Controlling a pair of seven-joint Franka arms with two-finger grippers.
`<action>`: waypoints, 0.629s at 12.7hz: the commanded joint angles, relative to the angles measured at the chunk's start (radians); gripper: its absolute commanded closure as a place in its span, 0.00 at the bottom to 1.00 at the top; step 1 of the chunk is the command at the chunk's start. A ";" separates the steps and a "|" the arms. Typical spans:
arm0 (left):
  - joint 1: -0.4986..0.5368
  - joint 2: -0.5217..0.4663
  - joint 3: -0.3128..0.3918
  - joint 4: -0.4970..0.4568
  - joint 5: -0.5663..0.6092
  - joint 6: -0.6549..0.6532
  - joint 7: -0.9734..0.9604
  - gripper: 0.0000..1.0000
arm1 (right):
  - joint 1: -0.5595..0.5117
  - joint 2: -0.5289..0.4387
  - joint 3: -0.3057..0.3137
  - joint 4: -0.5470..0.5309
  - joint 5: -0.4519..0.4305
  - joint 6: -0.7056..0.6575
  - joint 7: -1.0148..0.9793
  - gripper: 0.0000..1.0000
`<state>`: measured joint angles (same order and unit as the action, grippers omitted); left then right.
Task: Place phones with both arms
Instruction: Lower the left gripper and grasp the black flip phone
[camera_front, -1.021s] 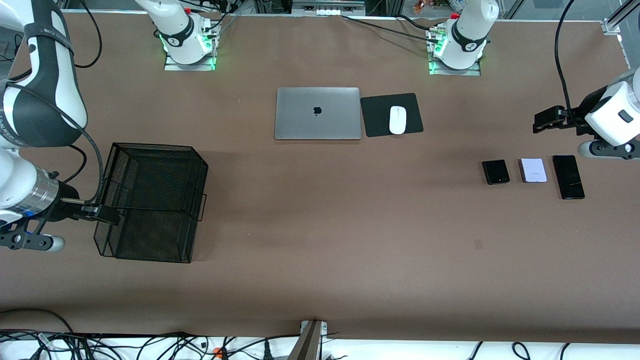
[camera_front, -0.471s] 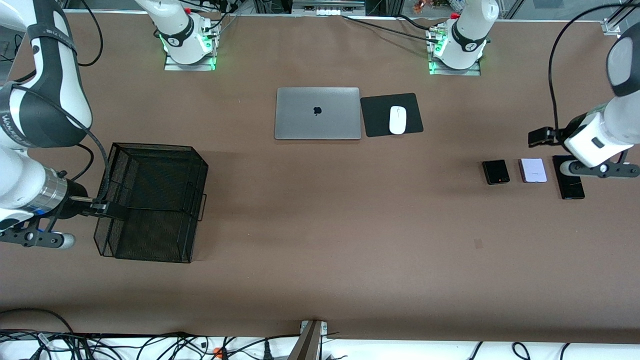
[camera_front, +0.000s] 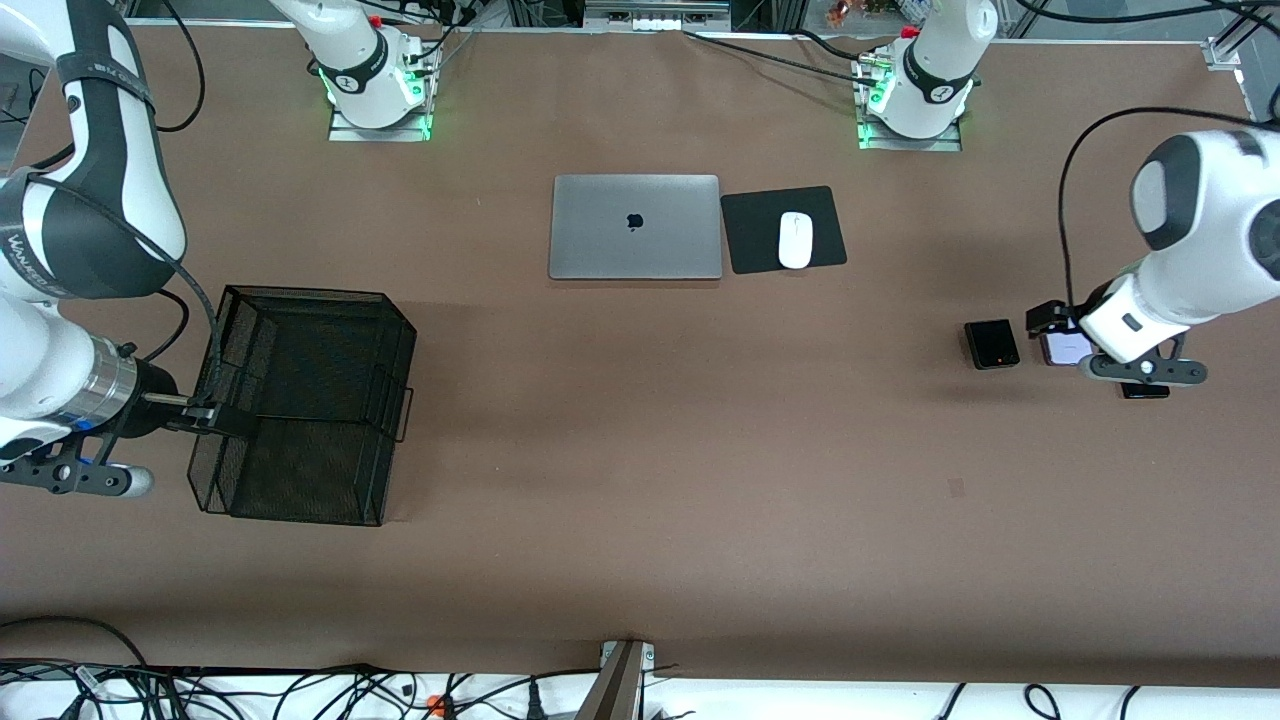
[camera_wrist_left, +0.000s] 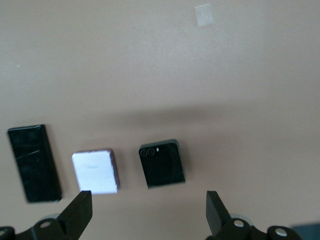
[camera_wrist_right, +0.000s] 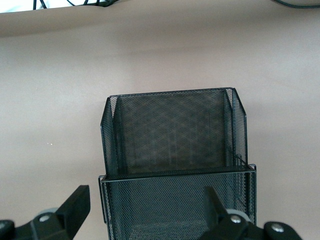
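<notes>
Three phones lie in a row at the left arm's end of the table. They are a small black one (camera_front: 991, 343) (camera_wrist_left: 162, 163), a pale lavender-white one (camera_front: 1063, 347) (camera_wrist_left: 95, 171) and a long black slab (camera_wrist_left: 34, 163). In the front view the left arm hides all but the slab's near end (camera_front: 1145, 391). My left gripper (camera_front: 1143, 371) (camera_wrist_left: 148, 212) hangs open over the slab and the lavender phone, holding nothing. My right gripper (camera_front: 65, 480) (camera_wrist_right: 145, 210) waits open and empty beside the black mesh basket (camera_front: 300, 400) (camera_wrist_right: 175, 150).
A closed silver laptop (camera_front: 635, 226) and a white mouse (camera_front: 795, 240) on a black pad (camera_front: 755, 255) lie between the two bases. A small tape mark (camera_front: 956, 487) (camera_wrist_left: 204, 14) is on the brown table. Cables run along the table's near edge.
The left arm has swung in over the row of phones and now covers most of the long black slab. The right arm has hardly shifted. Both grippers stay open.
</notes>
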<state>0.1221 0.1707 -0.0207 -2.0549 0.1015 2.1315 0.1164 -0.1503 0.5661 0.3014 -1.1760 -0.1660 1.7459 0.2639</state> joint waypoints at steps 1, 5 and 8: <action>0.017 0.012 -0.004 -0.108 0.015 0.158 -0.046 0.00 | -0.012 -0.034 0.002 -0.037 0.020 0.003 0.003 0.00; 0.045 0.053 -0.004 -0.244 0.015 0.401 -0.167 0.00 | -0.012 -0.034 0.002 -0.036 0.020 0.004 -0.006 0.00; 0.063 0.105 -0.004 -0.310 0.015 0.563 -0.178 0.00 | -0.012 -0.032 0.002 -0.036 0.020 0.001 -0.006 0.00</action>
<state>0.1653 0.2561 -0.0199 -2.3229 0.1015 2.5991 -0.0345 -0.1507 0.5659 0.3008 -1.1761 -0.1651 1.7459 0.2638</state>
